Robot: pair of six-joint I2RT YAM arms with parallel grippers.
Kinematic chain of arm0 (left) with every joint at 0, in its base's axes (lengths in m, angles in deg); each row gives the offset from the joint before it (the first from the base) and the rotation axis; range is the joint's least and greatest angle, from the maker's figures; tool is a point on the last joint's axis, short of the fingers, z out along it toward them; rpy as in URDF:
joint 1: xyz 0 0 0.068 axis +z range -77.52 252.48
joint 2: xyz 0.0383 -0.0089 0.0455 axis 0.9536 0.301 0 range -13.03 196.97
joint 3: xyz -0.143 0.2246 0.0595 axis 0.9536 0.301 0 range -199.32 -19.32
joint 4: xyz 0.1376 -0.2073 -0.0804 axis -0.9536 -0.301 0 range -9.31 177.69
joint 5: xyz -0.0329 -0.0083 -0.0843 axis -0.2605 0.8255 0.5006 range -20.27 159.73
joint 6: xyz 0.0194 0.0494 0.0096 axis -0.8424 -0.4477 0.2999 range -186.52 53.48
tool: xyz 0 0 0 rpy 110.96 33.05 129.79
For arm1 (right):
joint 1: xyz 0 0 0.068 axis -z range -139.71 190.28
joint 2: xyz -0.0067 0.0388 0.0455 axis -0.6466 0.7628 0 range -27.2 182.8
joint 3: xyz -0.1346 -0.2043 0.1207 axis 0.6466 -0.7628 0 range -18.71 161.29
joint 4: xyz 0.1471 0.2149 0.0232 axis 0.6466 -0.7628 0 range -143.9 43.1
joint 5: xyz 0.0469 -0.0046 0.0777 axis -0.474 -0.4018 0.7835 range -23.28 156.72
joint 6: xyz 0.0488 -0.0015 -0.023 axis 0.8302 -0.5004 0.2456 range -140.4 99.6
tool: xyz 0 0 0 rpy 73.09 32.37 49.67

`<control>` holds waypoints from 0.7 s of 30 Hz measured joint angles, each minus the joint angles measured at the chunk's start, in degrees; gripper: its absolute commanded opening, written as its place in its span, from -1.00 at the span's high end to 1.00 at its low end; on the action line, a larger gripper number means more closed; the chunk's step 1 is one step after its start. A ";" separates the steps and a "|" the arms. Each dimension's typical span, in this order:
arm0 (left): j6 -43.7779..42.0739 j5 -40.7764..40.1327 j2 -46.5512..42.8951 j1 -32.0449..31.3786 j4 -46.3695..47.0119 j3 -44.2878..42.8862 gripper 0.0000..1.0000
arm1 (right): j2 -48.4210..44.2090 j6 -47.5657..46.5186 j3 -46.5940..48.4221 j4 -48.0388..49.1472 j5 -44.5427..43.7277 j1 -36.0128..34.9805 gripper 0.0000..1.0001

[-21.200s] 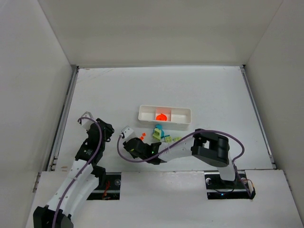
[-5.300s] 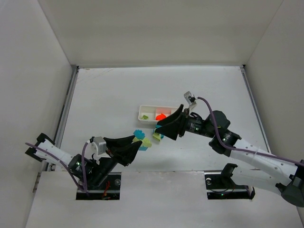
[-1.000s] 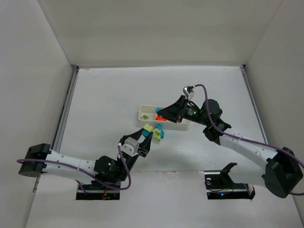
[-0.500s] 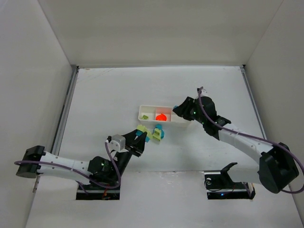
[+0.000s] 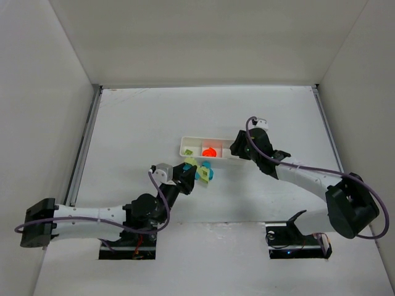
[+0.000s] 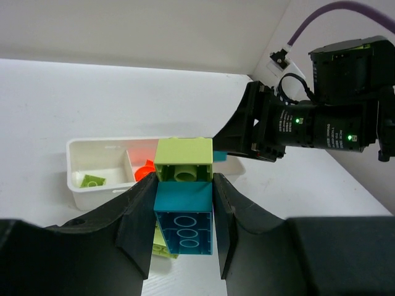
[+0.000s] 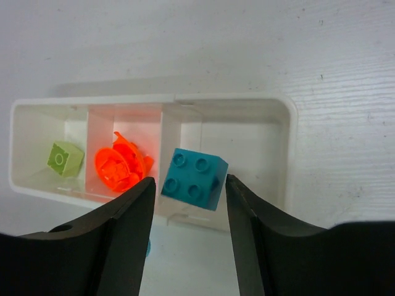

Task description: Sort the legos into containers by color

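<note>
My left gripper (image 6: 184, 185) is shut on a cyan brick (image 6: 183, 222) that has a yellow-green brick (image 6: 183, 159) stuck on its far end, held just in front of the white tray (image 6: 99, 196). In the top view the left gripper (image 5: 187, 169) is near the tray's front left. My right gripper (image 7: 189, 182) is open over the tray's (image 7: 290, 160) right compartment. A tilted cyan 2x2 brick (image 7: 192, 177) sits loose between its fingers. An orange piece (image 7: 120, 166) lies in the middle compartment and a yellow-green brick (image 7: 64, 158) in the left one.
Loose cyan and yellow-green pieces (image 5: 203, 174) lie on the table just in front of the tray (image 5: 191, 143). One yellow-green brick (image 6: 162, 243) shows under my left jaws. The right gripper (image 5: 237, 149) hangs at the tray's right end. White walls enclose the table.
The right gripper has moved right along the tray, from its middle to the right compartment. The left gripper, still holding its stack, has shifted slightly in front of the tray.
</note>
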 measured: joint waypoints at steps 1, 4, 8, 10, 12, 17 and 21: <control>1.49 1.18 0.00 1.20 -1.11 -0.17 0.63 | 0.13 -0.28 0.00 0.00 -0.20 0.00 -0.20; 6.62 5.77 -0.28 5.38 -4.70 -0.98 0.63 | 0.26 -0.94 0.00 -0.02 -0.63 0.00 -0.28; 13.46 12.87 -2.01 10.91 -9.35 -1.42 0.62 | -1.27 -1.66 0.00 -0.55 -0.76 -0.09 -0.24; 17.05 17.44 -3.10 14.19 -11.78 -1.46 0.62 | -4.20 -1.95 -0.13 -1.11 -0.70 -0.74 -0.14; 20.59 22.23 -4.07 17.62 -14.12 -1.49 0.61 | -8.92 -2.60 -0.50 -1.03 0.52 -2.05 0.01; 30.47 35.78 -5.62 28.76 -18.03 -1.49 0.62 | -22.95 -2.45 -4.20 6.27 12.33 -5.99 -0.10; 38.71 46.95 -5.64 38.71 -18.69 -1.49 0.63 | -24.57 0.22 -6.69 14.88 24.57 -7.80 -0.51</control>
